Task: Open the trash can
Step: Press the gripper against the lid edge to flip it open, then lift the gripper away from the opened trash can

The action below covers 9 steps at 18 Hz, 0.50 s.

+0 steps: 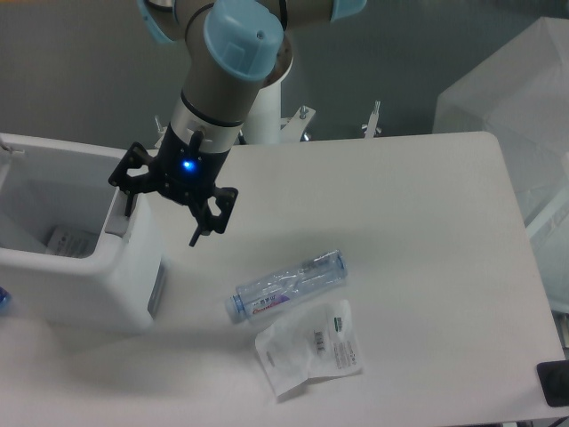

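The trash can (80, 285) is a large white boxy bin at the table's left edge, with a grey panel (158, 285) on its right side. Its top stands open and I see down into the hollow inside, where a white paper item (67, 240) lies. No flat lid covers the opening. My gripper (164, 222) hangs over the bin's right rim, a blue light glowing on its body. Its black fingers are spread apart. One finger (131, 191) is at the rim, the other (206, 222) is over the table beside the bin. It holds nothing.
A clear plastic bottle (284, 286) lies on its side on the white table (409, 205). A white plastic packet (311, 347) lies just in front of it. A translucent covered box (516, 89) stands at the back right. A black object (556, 382) sits at the lower right edge.
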Available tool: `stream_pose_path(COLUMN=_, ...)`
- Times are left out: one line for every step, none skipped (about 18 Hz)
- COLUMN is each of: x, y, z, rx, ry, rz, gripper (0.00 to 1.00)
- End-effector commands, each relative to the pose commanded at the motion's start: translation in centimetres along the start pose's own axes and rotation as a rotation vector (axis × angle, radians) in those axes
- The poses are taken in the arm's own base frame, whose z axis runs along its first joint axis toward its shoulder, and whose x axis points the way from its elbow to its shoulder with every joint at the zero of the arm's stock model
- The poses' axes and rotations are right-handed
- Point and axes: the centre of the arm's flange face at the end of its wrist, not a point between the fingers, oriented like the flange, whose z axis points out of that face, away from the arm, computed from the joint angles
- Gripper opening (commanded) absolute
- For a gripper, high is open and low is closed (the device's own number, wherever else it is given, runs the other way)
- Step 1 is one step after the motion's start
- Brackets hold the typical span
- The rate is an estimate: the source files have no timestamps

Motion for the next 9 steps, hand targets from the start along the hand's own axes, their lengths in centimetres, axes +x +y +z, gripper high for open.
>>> stream_pose_path(x=0.1, y=-0.4, z=-0.6, rx=0.02, ry=-0.01, rz=0.011, gripper=1.0)
stream_pose_path(x=0.0, y=-0.7, z=-1.1, rx=0.038, ry=-0.019, rz=0.017, gripper=1.0)
stream_pose_path(x=-0.3, y=-0.9, z=-1.8, rx=0.055, ry=-0.029, rz=0.019, gripper=1.0)
stream_pose_path(x=-0.6, y=-1.1, z=-2.3, rx=0.068, ry=-0.038, rz=0.023, gripper=1.0)
stream_pose_path(x=-1.3, y=-1.2, z=-3.2, rx=0.087, ry=-0.056, rz=0.022, gripper=1.0)
stream_pose_path(x=-2.3, y=-1.2, z=-4.1, rx=0.107, ry=-0.075, rz=0.019, gripper=1.0)
stream_pose_path(x=-3.1, y=-1.3, z=-5.0, rx=0.138, ry=-0.102, rz=0.024, gripper=1.0)
stream_pose_path(x=-3.9, y=-1.3, z=-5.6, rx=0.164, ry=-0.128, rz=0.029, gripper=1.0)
stream_pose_path(x=-4.9, y=-1.2, z=-6.3, rx=0.185, ry=-0.154, rz=0.027, gripper=1.0)
